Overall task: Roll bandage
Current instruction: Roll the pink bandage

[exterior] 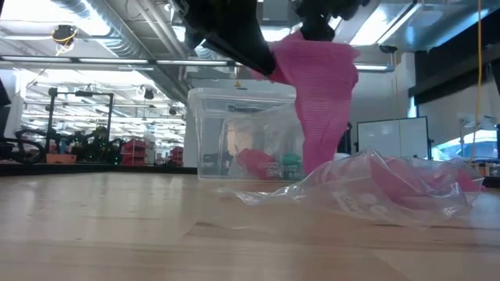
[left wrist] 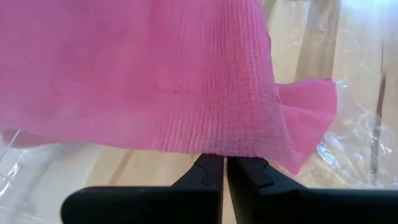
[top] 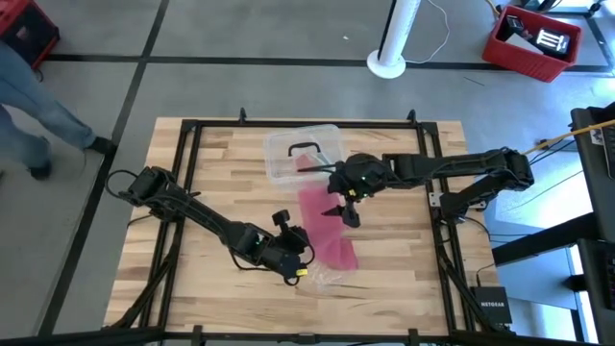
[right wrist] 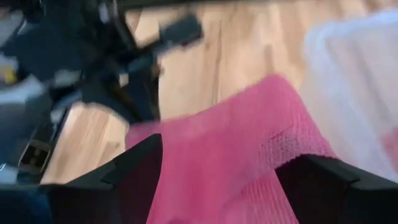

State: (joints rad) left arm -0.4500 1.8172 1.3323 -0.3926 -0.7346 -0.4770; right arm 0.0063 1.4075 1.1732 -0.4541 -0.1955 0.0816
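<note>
The pink bandage (top: 325, 223) lies along the middle of the table (top: 211, 173), one end lifted. The left gripper (left wrist: 224, 167), fingers pressed together, pinches its edge. The right gripper (right wrist: 217, 168) stands wide apart above the strip. A black box beside the table reads "NETGEAR" (top: 491, 308).

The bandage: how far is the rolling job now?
Nothing looks rolled yet: the bandage is one flat pink strip beside the clear box. In hand: the left end effector is shut on its edge, and the right end effector is open around the other end. All the rolling is left.
</note>
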